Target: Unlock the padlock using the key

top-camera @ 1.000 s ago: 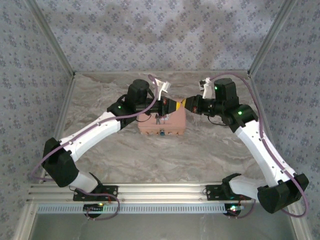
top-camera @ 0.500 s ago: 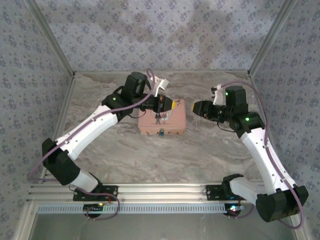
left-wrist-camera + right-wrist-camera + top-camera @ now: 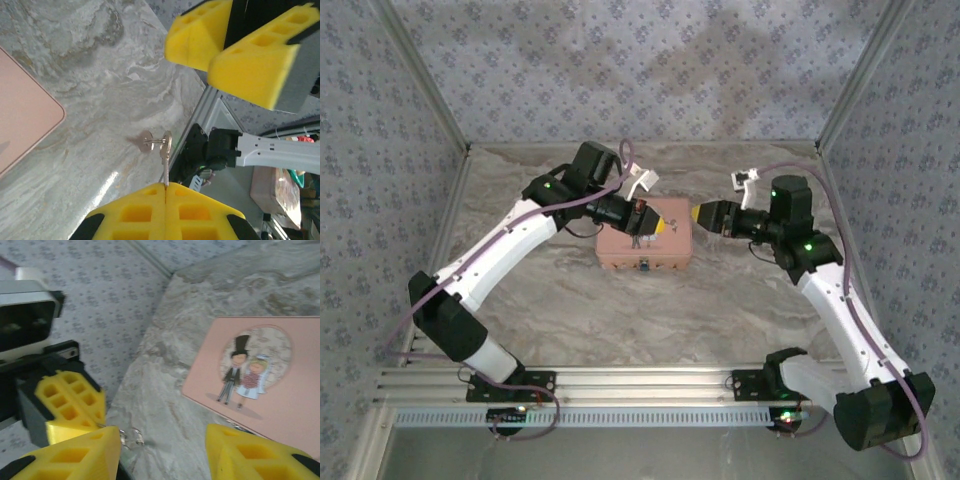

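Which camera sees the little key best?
The left wrist camera. There the key sticks up from the shut left gripper, close and sharp. The right wrist camera catches a blurry glint of it. From the top camera it is too small to make out.

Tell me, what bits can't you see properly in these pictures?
Top view: the padlock at the front of the pink tin is too small to tell locked or unlocked.
Left wrist view: the left fingers hide part of the key.
Right wrist view: the keyring is blurred.

Overhead view, close wrist views, shared tin [image 3: 620, 252]
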### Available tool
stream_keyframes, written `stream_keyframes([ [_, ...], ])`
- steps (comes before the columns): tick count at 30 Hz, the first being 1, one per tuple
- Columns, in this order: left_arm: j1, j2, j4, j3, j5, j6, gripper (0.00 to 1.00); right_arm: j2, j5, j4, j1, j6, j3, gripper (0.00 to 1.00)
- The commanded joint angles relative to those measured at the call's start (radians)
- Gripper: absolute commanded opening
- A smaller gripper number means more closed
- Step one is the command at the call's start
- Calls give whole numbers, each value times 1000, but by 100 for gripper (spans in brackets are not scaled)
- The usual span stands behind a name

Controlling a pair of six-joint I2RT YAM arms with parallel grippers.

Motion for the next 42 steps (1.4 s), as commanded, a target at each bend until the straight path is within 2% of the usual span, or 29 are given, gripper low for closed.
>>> stream_keyframes([
  [1,2,4,-67,54,54,50,0,5,-66,76,44,-20,12,51],
  [5,2,8,-69,58,66,54,0,15,-99,121,69,-12,5,49],
  [18,3,9,-61,70,93,45,0,35,-140,108,105,-47,23,42],
  [25,2,10,-54,75,100,42,0,61,-140,67,122,-79,37,43],
  [30,2,9,-54,77,99,43,0,61,-138,56,125,-90,41,36],
  [40,13,10,-58,73,95,48,0,38,-145,19,113,-114,29,29],
  [42,14,9,-57,71,95,48,0,36,-157,27,113,-112,25,23],
])
